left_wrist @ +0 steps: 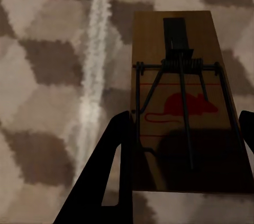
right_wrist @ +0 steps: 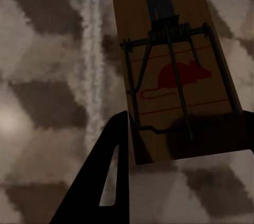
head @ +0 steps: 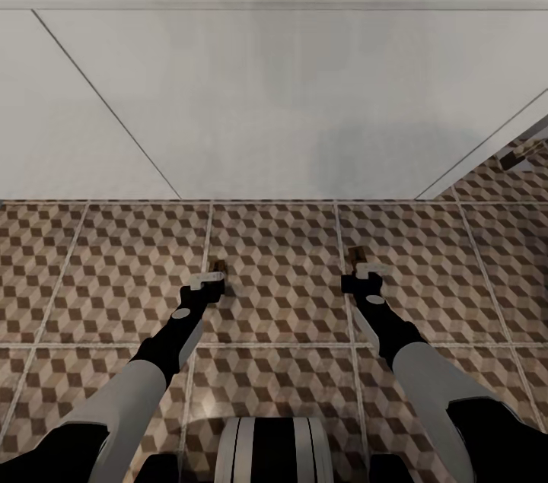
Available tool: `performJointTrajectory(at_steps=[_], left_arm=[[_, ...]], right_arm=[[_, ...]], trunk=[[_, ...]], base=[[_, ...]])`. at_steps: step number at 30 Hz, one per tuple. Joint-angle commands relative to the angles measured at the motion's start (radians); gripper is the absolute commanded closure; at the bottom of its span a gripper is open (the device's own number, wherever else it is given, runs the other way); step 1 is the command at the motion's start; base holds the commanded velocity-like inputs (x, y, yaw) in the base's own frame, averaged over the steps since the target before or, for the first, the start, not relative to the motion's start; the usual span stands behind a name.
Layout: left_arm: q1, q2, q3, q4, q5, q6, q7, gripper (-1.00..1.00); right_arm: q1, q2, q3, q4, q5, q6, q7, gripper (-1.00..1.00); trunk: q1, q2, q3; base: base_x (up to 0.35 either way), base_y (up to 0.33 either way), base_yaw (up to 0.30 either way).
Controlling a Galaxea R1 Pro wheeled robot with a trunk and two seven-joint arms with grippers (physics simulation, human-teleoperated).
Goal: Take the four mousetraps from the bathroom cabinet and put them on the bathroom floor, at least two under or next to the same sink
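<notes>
You hold 2 mousetraps: left gripper (head: 215, 279) clamps 1, right gripper (head: 358, 268) another, above bathroom floor (head: 274, 262). Risk: dropping far from sink.

**Location: tiled bathroom**

The floor of large square tiles (head: 274, 278) carries a brown, beige and cream cube pattern with pale grout lines. Plain white flat panels (head: 251, 103), split by thin dark seams, rise from its far edge.

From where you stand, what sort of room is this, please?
Probably a bathroom, though that is a guess. The floor has large tiles with a brown and cream cube pattern, and a plain white panelled surface rises just ahead. Each claw holds a mousetrap above the tiles.
</notes>
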Motion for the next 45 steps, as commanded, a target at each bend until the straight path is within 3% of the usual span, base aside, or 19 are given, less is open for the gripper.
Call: performJointTrajectory(at_steps=[1,14,23,45], left_arm=[[0.000,0.000,-0.002,0.001,0.002,-0.003,0.005,1.00],[0.000,0.001,0.001,0.040,-0.006,-0.012,0.005,1.00],[0.000,0.001,-0.002,0.038,-0.011,-0.066,0.005,1.00],[0.000,0.003,-0.004,0.020,-0.023,-0.102,0.006,1.00]], right_arm=[[-0.001,-0.001,0.007,0.001,-0.007,-0.003,-0.007,1.00],[0.000,-0.001,0.007,0.002,-0.012,-0.005,-0.007,1.00],[0.000,-0.001,0.007,0.002,-0.029,-0.006,-0.007,1.00],[0.000,0.003,0.008,0.002,-0.031,-0.019,-0.008,1.00]], trunk=[[0.000,0.000,0.000],[0.000,0.000,0.000],[0.000,0.000,0.000],[0.000,0.000,0.000]], base=[[0.000,0.000,0.000],[0.000,0.000,0.000],[0.000,0.000,0.000],[0.000,0.000,0.000]])
